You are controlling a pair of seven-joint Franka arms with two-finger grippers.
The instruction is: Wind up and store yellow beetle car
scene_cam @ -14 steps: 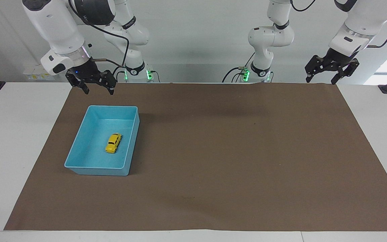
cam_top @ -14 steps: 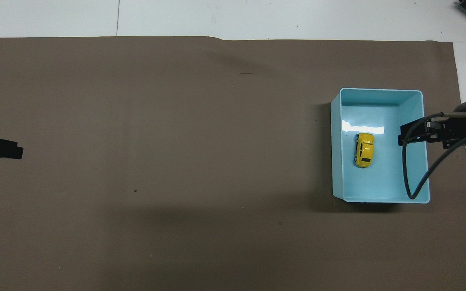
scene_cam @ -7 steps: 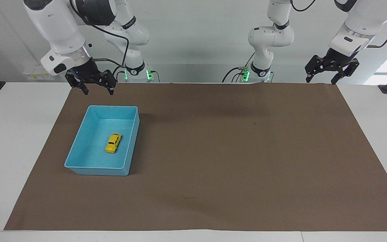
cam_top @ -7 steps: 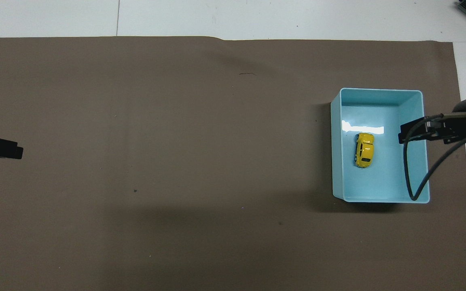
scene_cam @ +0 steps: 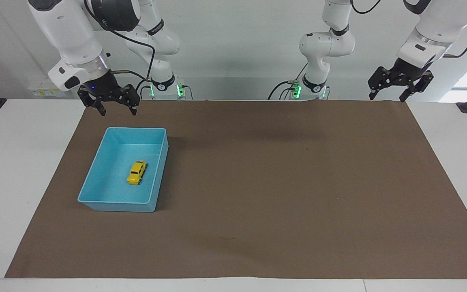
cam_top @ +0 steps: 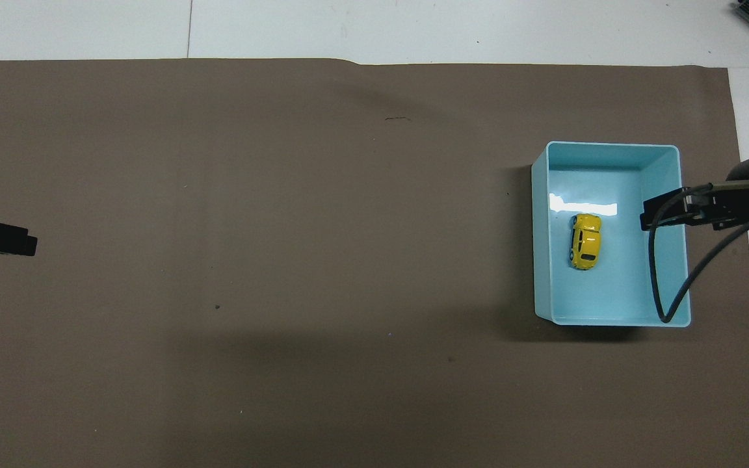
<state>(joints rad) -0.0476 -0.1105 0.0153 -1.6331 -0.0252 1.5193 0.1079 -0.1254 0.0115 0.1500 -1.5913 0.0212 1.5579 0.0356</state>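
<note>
1. Centrally within the blue bin (scene_cam: pixel 95 178) lies the yellow beetle car (scene_cam: pixel 137 172), on its wheels on the bin floor, clear of every wall.
2. Bin: it sits on the brown mat (scene_cam: pixel 282 182) that covers the bench (scene_cam: pixel 14 162), toward the right arm's end and nearer the edge away from the robots than the robots' edge.
3. Right end effector (scene_cam: pixel 113 108): raised above the bin's outer side, at the right arm's end; fingers spread apart, holding nothing.
4. Left end effector (scene_cam: pixel 388 95): waiting above the middle of the mat's edge at the left arm's end; fingers spread apart, empty.
</note>
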